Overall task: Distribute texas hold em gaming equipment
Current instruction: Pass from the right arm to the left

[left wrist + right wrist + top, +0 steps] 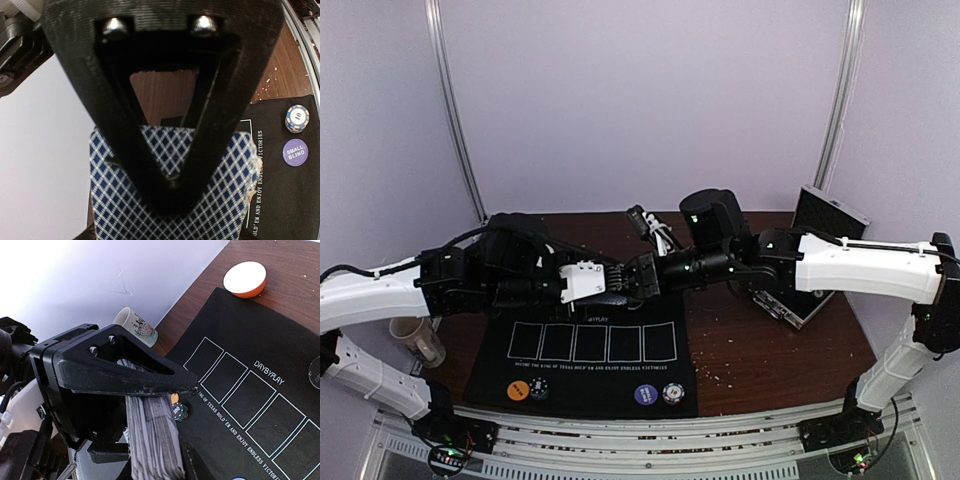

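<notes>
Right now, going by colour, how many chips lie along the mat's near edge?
Orange chip: 1
Black chip: 1
Purple chip: 1
Blue-and-white chip: 1
Total: 4

— Where are the chips [517, 391]?
— Two on the mat [590, 372], near-left corner; two more chips [645, 394] near-right.
— The mug [417, 340]?
— On the table [770, 360], left of the mat. The case [820, 225] stands behind, on my right.
</notes>
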{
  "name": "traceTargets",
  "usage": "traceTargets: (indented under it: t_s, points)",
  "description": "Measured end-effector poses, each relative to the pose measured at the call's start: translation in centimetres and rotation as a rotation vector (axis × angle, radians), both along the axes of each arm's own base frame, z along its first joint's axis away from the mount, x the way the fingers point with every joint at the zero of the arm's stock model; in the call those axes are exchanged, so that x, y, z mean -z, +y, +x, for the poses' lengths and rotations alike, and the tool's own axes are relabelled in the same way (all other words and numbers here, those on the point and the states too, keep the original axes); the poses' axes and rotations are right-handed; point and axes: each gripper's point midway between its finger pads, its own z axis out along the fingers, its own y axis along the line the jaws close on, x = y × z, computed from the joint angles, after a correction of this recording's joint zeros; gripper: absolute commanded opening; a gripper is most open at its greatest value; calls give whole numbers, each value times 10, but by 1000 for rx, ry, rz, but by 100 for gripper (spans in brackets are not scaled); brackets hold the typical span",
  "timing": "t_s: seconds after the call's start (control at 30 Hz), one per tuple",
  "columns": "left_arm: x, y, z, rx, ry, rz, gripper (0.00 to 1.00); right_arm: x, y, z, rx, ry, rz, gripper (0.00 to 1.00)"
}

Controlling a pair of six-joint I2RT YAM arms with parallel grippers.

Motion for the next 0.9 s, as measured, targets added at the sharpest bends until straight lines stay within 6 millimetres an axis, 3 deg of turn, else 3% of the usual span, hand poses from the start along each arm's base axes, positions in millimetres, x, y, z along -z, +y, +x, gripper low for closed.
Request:
traceTargets:
  t_s: [0.23, 0.9]
  points:
    - [4, 0, 2, -22, 26, 20, 60, 2, -2, 7, 34, -19, -15, 35]
    - [22, 5, 6, -55, 73, 73, 60, 19, -17, 15, 80, -17, -100, 41]
